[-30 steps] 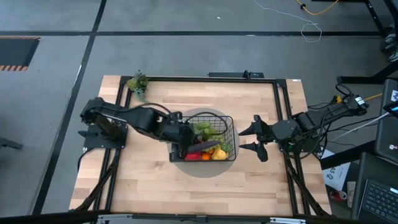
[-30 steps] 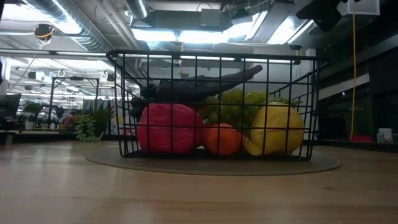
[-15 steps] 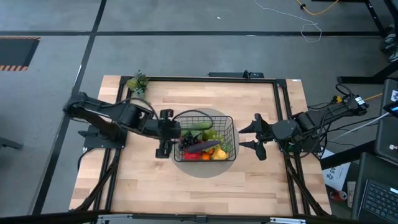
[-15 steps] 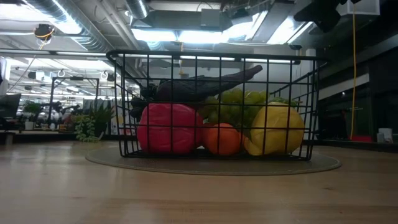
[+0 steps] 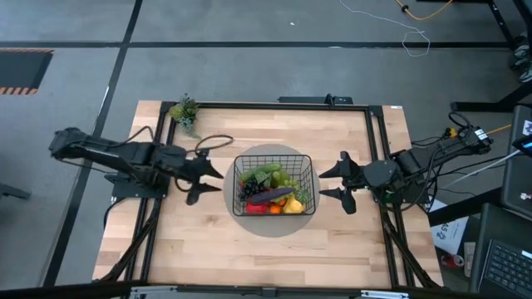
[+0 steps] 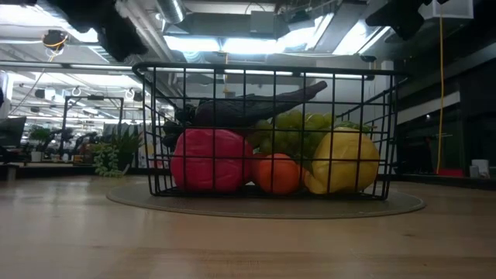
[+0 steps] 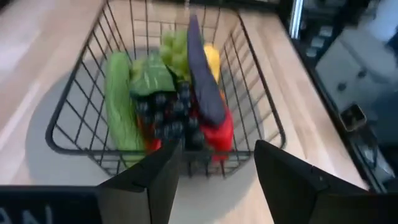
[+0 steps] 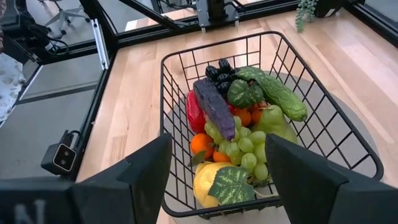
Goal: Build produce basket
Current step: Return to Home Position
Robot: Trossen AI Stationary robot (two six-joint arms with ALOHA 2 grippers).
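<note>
A black wire basket (image 5: 273,183) stands on a grey round mat (image 5: 249,220) at the table's middle. It holds produce: a purple eggplant (image 8: 214,107), green grapes (image 8: 241,149), dark grapes (image 7: 163,112), a cucumber (image 7: 120,102), a red pepper (image 6: 211,160), an orange (image 6: 277,172) and a yellow lemon (image 6: 344,160). My left gripper (image 5: 203,181) is open, left of the basket and clear of it. My right gripper (image 5: 331,183) is open, right of the basket, touching nothing.
A small green potted plant (image 5: 184,111) stands at the table's far left corner. A black frame rail (image 5: 274,105) runs along the table's far side and down both sides. Bare wood lies in front of the basket.
My left gripper has pulled back from above the basket toward the table's left edge, and the arm has folded back toward its base. It stays open. The basket and the produce have kept still.
</note>
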